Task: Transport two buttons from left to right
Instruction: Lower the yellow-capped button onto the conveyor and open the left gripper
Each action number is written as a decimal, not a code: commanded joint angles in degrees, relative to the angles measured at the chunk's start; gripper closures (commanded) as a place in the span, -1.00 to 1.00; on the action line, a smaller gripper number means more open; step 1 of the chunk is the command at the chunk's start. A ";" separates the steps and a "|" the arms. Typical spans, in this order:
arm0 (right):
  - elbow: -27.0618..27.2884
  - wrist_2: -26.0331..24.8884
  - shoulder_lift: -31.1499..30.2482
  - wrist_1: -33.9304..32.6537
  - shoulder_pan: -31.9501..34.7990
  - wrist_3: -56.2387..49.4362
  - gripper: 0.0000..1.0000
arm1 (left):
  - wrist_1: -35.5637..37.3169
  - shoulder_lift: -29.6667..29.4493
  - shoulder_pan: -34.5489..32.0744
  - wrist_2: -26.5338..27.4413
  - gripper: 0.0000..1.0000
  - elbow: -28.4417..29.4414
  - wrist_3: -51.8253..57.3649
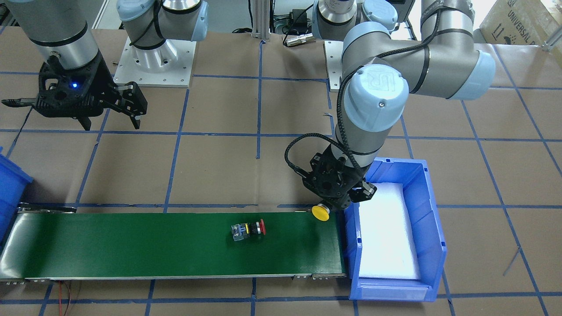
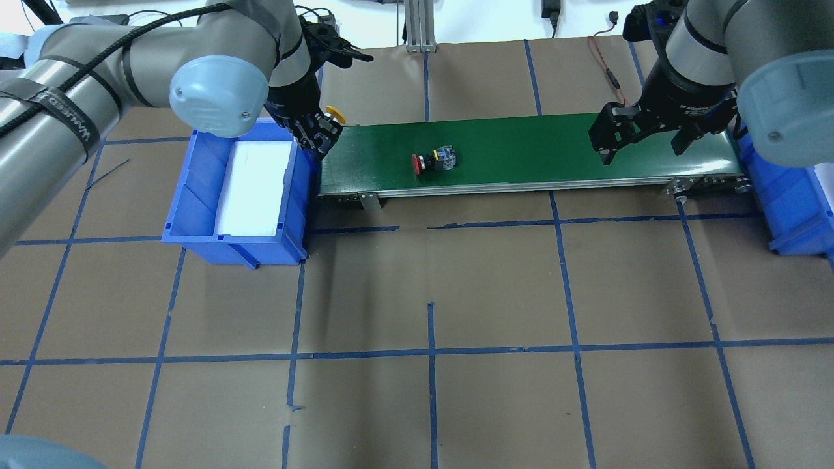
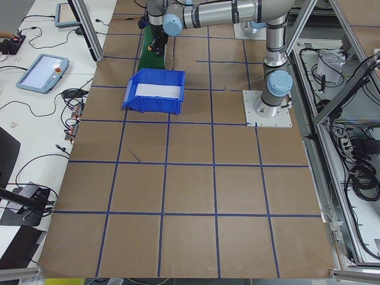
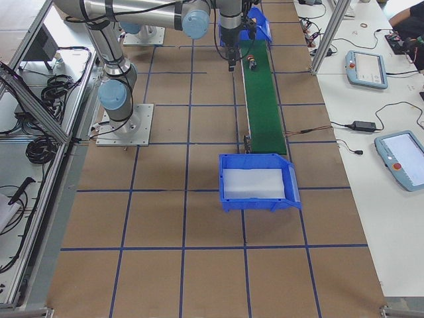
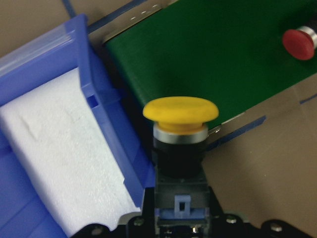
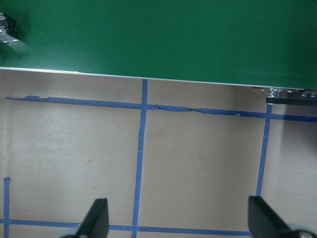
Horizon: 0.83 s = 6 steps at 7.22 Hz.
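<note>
left gripper (image 1: 333,202): clamped down on the yellow button (image 5: 181,118), so it's got a proper hold. The fingers pinch the grey contact block at the back end. The black collar and yellow mushroom cap stick straight out past the fingertips.

yellow button spot: right at the left-hand end of the green belt (image 1: 131,245), over the edge nearer the robot and just beside the blue bin (image 1: 432,219). The cap is held up clear of the belt.

red button (image 1: 249,230): lying on its side nearer the belt's left end. The red cap points toward the left gripper's end and the grey block points toward the other end. Nothing is holding it.

red button vs grippers: well apart from both, roughly between the 2. In the left wrist view its cap only just peeks in at the top right corner.

right gripper (image 6: 181,218): spread wide open with nothing between the fingers. Its wrist view shows brown table (image 6: 198,163) with blue tape lines below, and the belt edge further out.

right gripper spot: up in the air near the belt's right-hand end, well away from the red button.

blue bin: butts up against the belt's left end and has a white foam pad (image 1: 386,237) lying in it.

2nd bin (image 2: 791,215): also blue, at the belt's right end, only partly in view.
</note>
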 commanded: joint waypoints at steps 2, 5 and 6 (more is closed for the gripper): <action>0.15 -0.07 0.22 -0.01 0.02 -0.06 -1.00 | 7.69 -5.44 -0.66 -2.04 0.60 -0.22 31.01; 0.06 -0.07 0.22 -0.10 0.02 -0.06 -1.00 | 9.11 -7.55 -0.66 -2.40 0.51 -0.48 43.65; 0.15 -0.07 0.30 -0.10 0.02 -0.15 -1.00 | 9.12 -8.08 -0.66 -2.66 0.42 -0.83 43.40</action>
